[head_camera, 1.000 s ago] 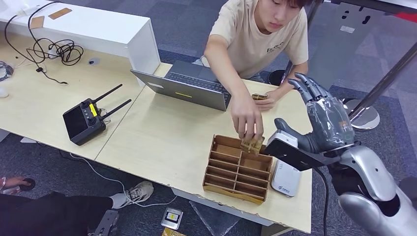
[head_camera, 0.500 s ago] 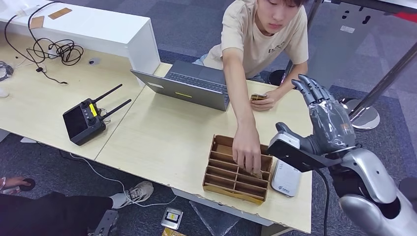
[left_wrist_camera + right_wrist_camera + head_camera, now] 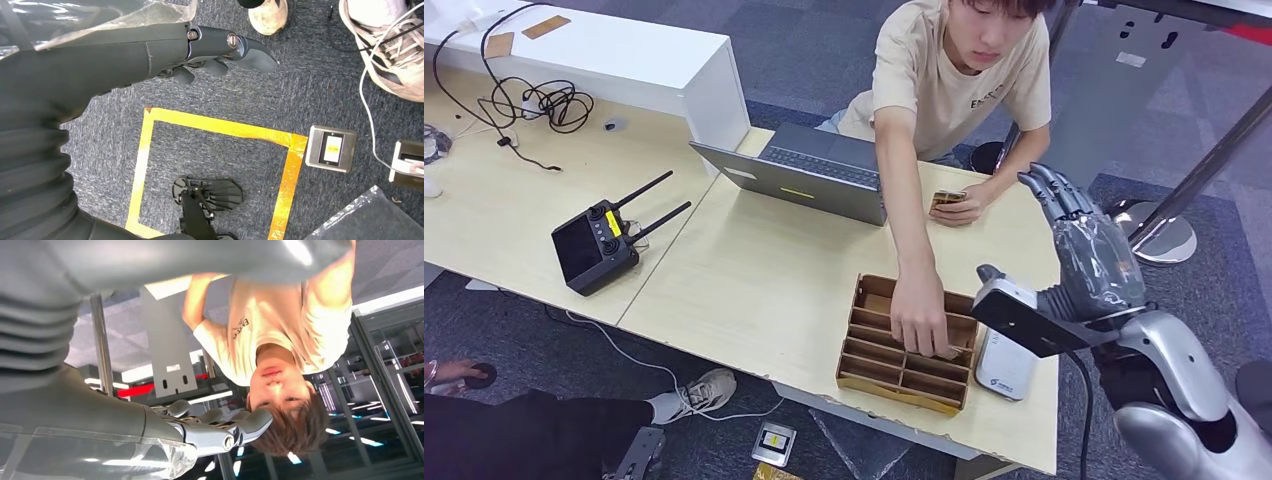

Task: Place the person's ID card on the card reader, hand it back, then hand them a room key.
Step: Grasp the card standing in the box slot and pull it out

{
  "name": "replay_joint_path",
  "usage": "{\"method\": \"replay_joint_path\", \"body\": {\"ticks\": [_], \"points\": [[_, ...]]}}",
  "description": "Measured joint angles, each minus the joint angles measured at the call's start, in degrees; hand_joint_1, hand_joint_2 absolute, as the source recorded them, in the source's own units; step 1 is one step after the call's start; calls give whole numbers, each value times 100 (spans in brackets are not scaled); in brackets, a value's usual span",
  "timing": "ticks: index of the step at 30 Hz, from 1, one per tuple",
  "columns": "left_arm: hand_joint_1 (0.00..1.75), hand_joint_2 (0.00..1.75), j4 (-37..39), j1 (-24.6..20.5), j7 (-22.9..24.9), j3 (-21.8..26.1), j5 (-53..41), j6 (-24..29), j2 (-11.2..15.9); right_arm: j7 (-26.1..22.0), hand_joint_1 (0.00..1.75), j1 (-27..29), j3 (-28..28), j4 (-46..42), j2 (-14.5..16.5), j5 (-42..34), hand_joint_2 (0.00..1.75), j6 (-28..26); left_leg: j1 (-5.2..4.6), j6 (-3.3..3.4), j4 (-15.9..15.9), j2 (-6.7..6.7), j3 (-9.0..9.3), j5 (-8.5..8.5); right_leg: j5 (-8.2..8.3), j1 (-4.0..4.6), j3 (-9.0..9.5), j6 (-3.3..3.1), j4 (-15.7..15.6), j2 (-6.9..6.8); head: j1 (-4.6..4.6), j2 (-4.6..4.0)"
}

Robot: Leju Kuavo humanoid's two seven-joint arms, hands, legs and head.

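ID card (image 3: 948,198) rests in the person's hand on the counter (image 3: 754,270), beyond the card reader (image 3: 1006,363). Right hand (image 3: 1089,250) is raised, fingers extended, holding nothing. Left hand (image 3: 150,50) hangs over carpet, fingers loosely straight and empty.

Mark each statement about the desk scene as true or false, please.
1. The person's hand reaches into the wooden tray. True.
2. The laptop is closed. False: it is open.
3. The right robot hand is raised above the desk, holding nothing. True.
4. The controller lies inside the tray. False: it lies on the desk, apart from the tray.
5. The white reader lies beside the tray. True.
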Motion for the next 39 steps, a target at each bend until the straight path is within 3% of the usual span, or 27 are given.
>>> {"method": "replay_joint_path", "body": {"ticks": [17,24,39], "points": [[0,175,0,-5,7,0,39,11,0,-346,0,1012,-292,-11,-29,19,175,-594,0,0,0,0,-2,0,0,0,-2,0,0,0,0,0],[0,175,0,-16,15,0,49,22,0,-360,0,1325,-339,-37,-29,298,175,-781,0,0,0,0,-4,0,-1,0,-3,1,0,0,0,0],[0,175,0,-50,15,-4,115,51,-2,-443,0,1836,-315,-20,82,128,175,-1214,0,0,-1,0,-7,0,-1,0,-5,1,0,0,0,0]]}}
